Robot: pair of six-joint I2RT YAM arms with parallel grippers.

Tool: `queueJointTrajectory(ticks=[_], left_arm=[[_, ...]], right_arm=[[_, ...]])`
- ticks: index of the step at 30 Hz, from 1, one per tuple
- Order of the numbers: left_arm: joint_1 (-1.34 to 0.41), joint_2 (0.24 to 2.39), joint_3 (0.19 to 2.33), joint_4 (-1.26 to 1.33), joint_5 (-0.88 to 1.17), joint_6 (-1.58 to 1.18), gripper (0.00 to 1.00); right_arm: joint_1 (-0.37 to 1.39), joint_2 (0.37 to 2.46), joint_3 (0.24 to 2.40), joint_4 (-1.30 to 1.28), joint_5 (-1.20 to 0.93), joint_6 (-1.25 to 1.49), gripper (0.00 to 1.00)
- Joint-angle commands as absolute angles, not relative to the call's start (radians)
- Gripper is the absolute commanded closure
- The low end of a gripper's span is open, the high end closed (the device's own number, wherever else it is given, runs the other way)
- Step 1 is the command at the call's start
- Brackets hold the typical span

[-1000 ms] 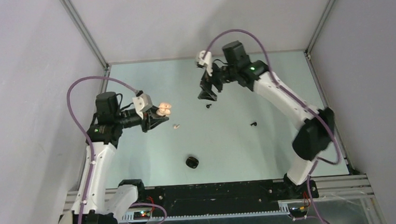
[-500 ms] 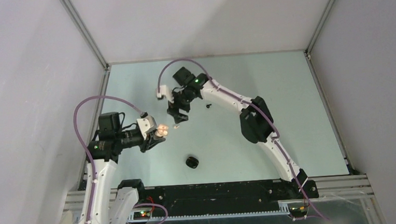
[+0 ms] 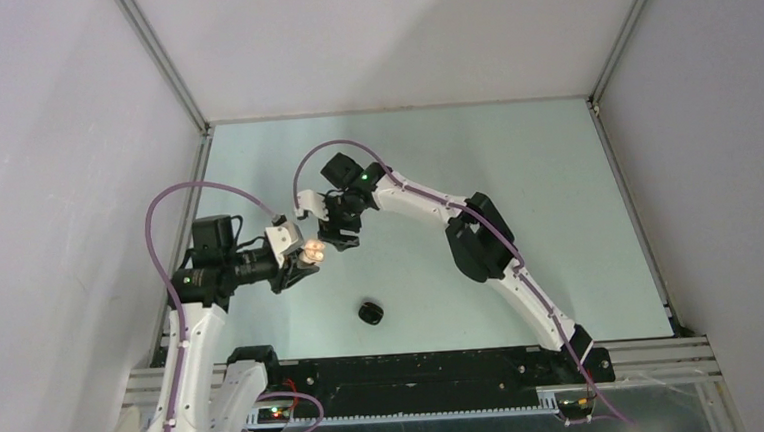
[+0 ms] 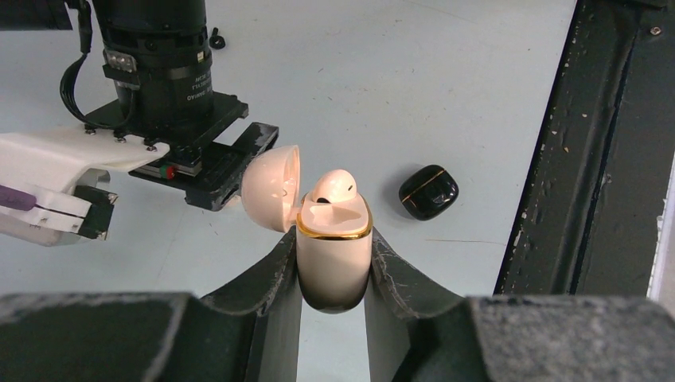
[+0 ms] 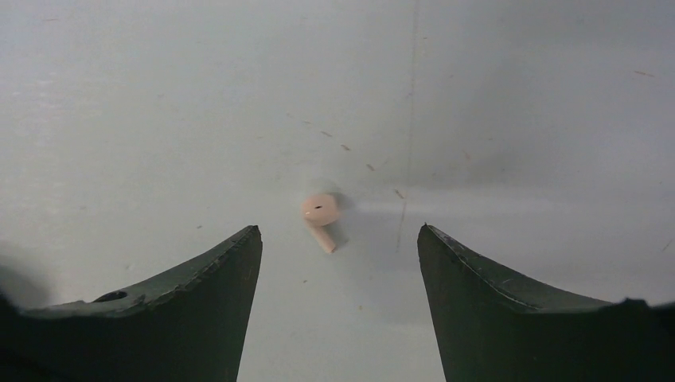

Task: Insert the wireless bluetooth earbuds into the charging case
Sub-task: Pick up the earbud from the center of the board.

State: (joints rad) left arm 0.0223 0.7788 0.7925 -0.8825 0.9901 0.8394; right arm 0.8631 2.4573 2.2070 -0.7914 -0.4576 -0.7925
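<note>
My left gripper [image 3: 306,257] is shut on the open cream-white charging case [image 4: 334,256] and holds it upright above the table. Its lid [image 4: 273,188] is swung back, and one cream earbud [image 4: 333,185] sits in one socket. The case also shows in the top view [image 3: 313,249]. My right gripper [image 3: 340,236] is open just beyond the case and points down. A loose cream earbud [image 5: 320,218] lies on the table between and slightly ahead of its fingertips [image 5: 239,247]. A black earbud [image 4: 216,37] lies farther back. The other black earbud is hidden.
A closed black case [image 3: 370,313] with a gold seam lies on the table near the front edge; it also shows in the left wrist view [image 4: 428,191]. The black front rail [image 4: 589,159] runs along the near side. The right arm's elbow [image 3: 475,240] hangs over mid-table.
My right arm has swung from the far middle of the table leftward and down over the loose cream earbud. My left gripper has moved the case slightly nearer and lower.
</note>
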Motion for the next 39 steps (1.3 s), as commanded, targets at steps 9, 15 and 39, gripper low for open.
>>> queueJointTrajectory(ticks=[9,15,39], left_arm=[[0.031,0.76,0.78,-0.866,0.99,0.856,1.0],[0.032,0.756,0.778,-0.864,0.986,0.858,1.0],[0.037,0.758,0.775,-0.856,0.99,0.851,1.0]], right_arm=[[0.86,2.556,2.339,-0.757,-0.48,-0.775,0.31],[0.868,2.555,2.333,-0.777,-0.47,-0.791,0.38],[0.818,2.46,2.332,-0.789,-0.606,-0.581,0.76]])
